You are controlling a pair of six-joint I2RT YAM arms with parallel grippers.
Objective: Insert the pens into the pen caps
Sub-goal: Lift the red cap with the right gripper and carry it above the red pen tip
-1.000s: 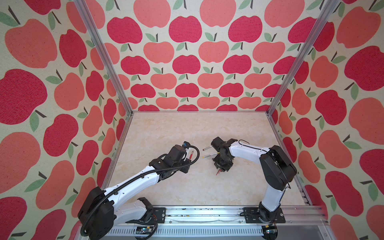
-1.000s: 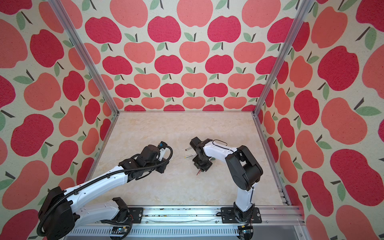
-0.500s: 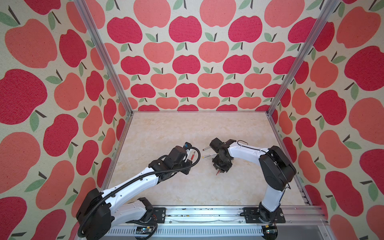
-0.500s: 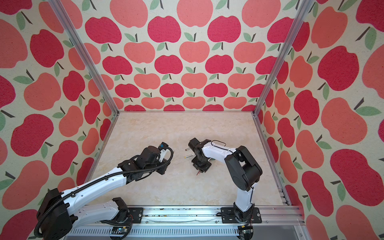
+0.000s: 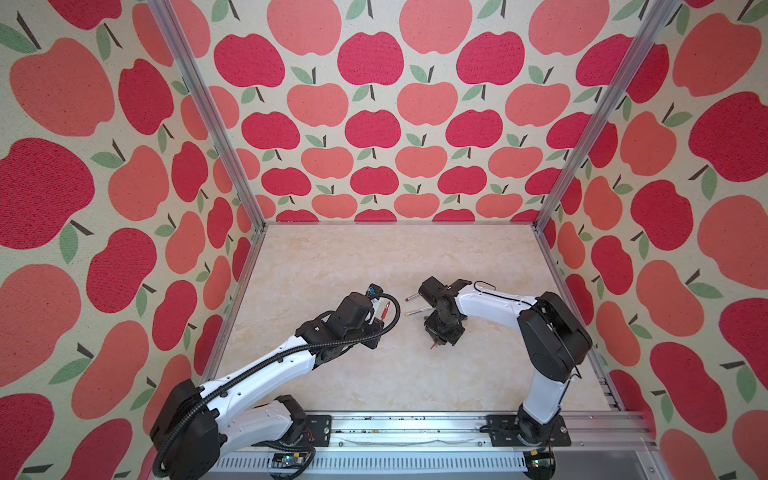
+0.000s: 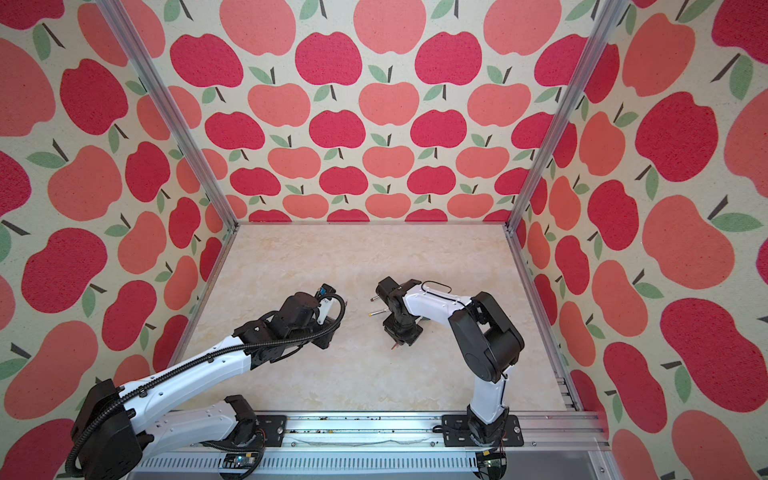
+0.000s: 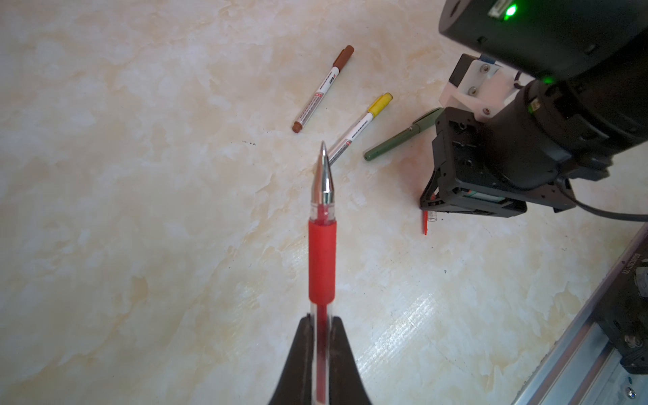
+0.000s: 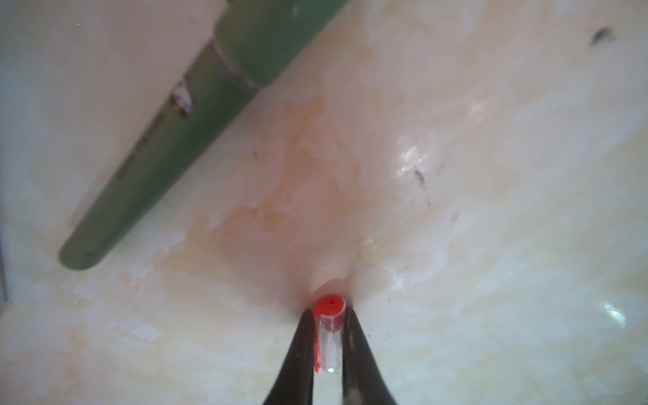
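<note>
My left gripper [image 7: 322,321] is shut on the clear barrel of the red pen [image 7: 322,252], whose silver tip points toward the table's middle. In a top view this pen [image 5: 387,308] shows at the left arm's tip. My right gripper [image 8: 329,315] points down at the table, shut on the red pen cap [image 8: 329,328]. That cap [image 7: 428,221] pokes out below the right fingers in the left wrist view and in a top view [image 5: 434,345]. Behind lie a brown-capped white pen [image 7: 324,87], a yellow-capped one [image 7: 361,128] and a capped dark green pen [image 7: 399,138].
The right arm's black wrist [image 7: 526,147] stands over the green pen's far end. An aluminium rail [image 5: 415,424] runs along the table's front edge. Apple-patterned walls [image 5: 374,124] close in the back and both sides.
The right gripper's jaws have closed onto the red cap on the table. The left arm, holding the red pen, has hardly moved.
</note>
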